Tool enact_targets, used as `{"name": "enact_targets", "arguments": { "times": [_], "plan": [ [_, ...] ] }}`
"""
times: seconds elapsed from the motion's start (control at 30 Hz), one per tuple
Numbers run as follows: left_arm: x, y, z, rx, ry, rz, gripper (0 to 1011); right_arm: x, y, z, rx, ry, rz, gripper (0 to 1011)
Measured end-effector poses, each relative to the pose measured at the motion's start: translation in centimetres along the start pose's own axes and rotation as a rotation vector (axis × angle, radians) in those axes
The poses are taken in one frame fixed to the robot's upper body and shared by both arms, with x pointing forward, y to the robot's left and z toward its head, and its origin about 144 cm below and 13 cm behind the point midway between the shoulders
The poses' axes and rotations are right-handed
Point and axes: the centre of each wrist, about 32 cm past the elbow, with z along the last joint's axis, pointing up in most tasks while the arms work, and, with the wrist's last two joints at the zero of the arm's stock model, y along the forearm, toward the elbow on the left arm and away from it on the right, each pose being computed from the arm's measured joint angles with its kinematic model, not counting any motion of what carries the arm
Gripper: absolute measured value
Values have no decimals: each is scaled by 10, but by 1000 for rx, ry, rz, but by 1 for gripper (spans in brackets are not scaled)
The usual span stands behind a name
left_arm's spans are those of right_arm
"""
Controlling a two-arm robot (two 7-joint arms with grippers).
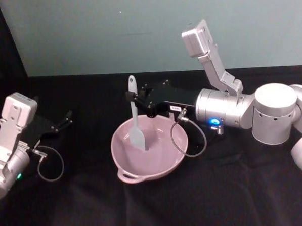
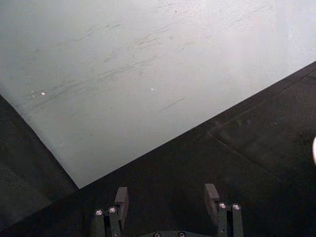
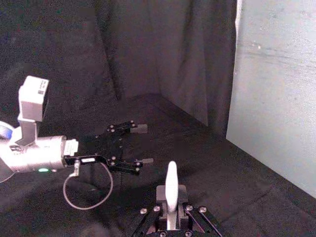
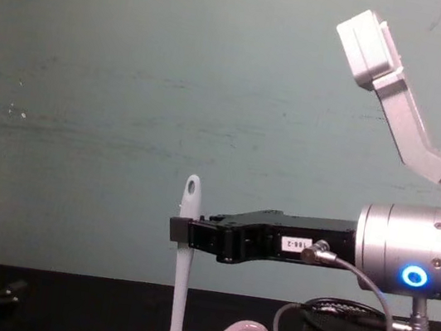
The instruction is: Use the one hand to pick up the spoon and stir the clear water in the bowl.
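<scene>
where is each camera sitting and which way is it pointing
head: high, looking down at the table; left gripper idle at left, right gripper holds the spoon in the bowl
chest: low, facing the wall; right gripper reaches in from the right
left wrist: faces wall and table past its own open fingers
right wrist: looks over its own grip on the spoon toward the left gripper
shared: head and chest both show spoon, bowl

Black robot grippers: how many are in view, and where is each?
2. The right black robot gripper is above the pale pink glossy bowl, shut on the slim white plastic spoon; the left gripper sits open, well left of the bowl.
</scene>
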Motion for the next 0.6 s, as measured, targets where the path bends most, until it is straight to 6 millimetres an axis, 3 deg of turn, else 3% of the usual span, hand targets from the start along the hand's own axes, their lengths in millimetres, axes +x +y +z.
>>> {"name": "enact_targets", "arguments": {
  "times": [0.6],
  "plan": [
    [0,0,0,0,0,0,1011,10,-12,-1,-20,-39,-50,123]
  ]
}}
